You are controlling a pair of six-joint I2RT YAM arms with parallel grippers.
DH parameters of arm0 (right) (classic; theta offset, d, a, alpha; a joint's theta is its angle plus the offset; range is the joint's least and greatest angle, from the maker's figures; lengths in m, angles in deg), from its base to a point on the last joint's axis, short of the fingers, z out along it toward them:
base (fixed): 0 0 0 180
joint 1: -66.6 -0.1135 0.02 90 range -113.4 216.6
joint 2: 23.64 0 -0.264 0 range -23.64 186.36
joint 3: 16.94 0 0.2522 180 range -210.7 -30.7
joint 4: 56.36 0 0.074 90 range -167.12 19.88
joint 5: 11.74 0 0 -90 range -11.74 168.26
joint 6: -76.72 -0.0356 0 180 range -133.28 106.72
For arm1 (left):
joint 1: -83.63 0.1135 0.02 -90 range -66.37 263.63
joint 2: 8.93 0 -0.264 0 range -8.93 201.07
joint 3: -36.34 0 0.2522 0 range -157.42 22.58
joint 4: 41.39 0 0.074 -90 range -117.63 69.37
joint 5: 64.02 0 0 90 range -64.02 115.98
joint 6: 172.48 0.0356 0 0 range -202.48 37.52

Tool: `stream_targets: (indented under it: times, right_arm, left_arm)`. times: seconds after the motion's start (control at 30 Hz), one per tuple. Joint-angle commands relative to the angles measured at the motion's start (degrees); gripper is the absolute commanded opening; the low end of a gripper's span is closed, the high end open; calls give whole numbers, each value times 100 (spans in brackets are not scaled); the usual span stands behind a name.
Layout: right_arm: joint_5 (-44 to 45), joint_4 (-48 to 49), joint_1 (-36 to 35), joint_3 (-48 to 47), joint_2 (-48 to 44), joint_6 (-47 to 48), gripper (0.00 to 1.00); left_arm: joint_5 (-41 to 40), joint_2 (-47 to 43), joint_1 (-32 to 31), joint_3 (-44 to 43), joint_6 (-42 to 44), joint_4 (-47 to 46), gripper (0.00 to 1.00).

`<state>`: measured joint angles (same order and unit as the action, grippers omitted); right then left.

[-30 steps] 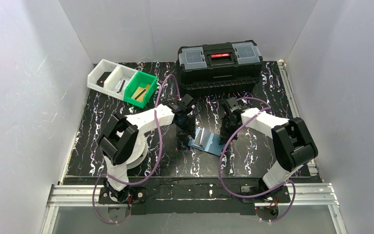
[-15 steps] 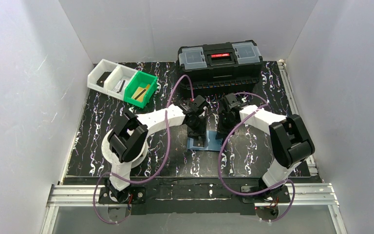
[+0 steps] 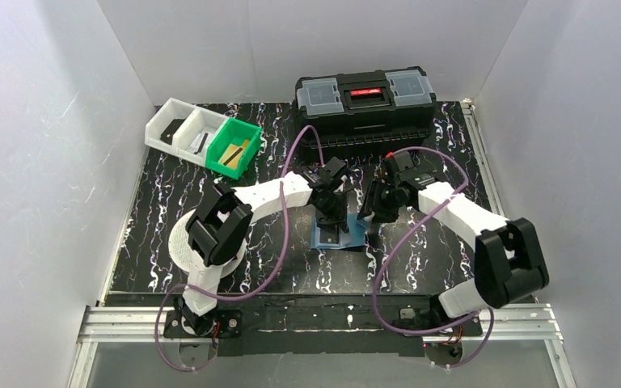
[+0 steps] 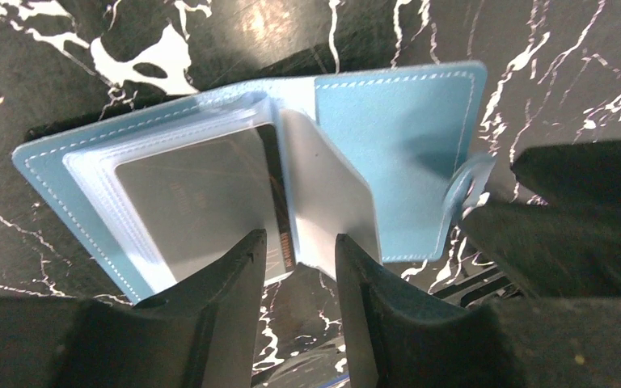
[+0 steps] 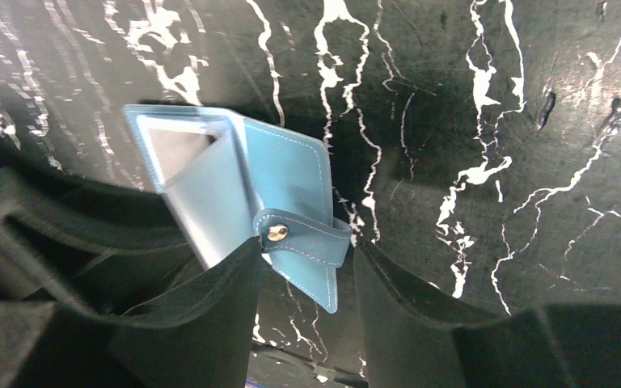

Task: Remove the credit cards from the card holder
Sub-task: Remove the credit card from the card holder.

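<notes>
Card holder [image 4: 396, 113]: it lies open on the table [image 3: 170, 234], about midway between the left and right edges and nearer the near edge than the far one. From above you see much of it, though the left gripper [image 4: 299, 271] stands over it: blue parts and a dark card show beside the fingers.

Credit card [image 4: 282, 242]: the dark face of a card shows inside the clear sleeves. Glare greys out part of the sleeves, so you cannot tell how many cards are inside.

Left gripper: the fingers stand partly apart at the holder's lower edge, with the card's edge and a raised sleeve leaf in the gap. You cannot tell whether either finger touches them.

Right gripper [image 5: 303, 323]: the fingers are spread wide on either side of the closure strap [image 5: 311, 242] and are not pinching it. Its snap stud [image 5: 276, 232] sits just beside one finger. The left side of the right wrist view is a blurred dark mass, and part of the holder is hidden behind it.

Edges and room:
- The black toolbox [image 3: 365, 101] stands along the far edge.
- The green bin [image 3: 234, 147] and the white bins [image 3: 184, 128] sit at the far left corner, well apart from the holder.
- Bare mat shows between the holder and the near edge, and towards the left edge.
</notes>
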<state>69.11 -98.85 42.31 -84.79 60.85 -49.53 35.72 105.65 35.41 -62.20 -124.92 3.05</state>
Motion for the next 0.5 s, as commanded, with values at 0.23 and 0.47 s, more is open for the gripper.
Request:
stream_targets:
  times: [0.23,0.47]
  right_arm:
    - [248,-518,159,101,-1181,-164,54]
    - [-79,-359,174,446,-1306,-249,46]
  left_arm:
    - [293,418,-85,-688,-44,6,36]
    - [394,833,-111,-744,-105,-79,33]
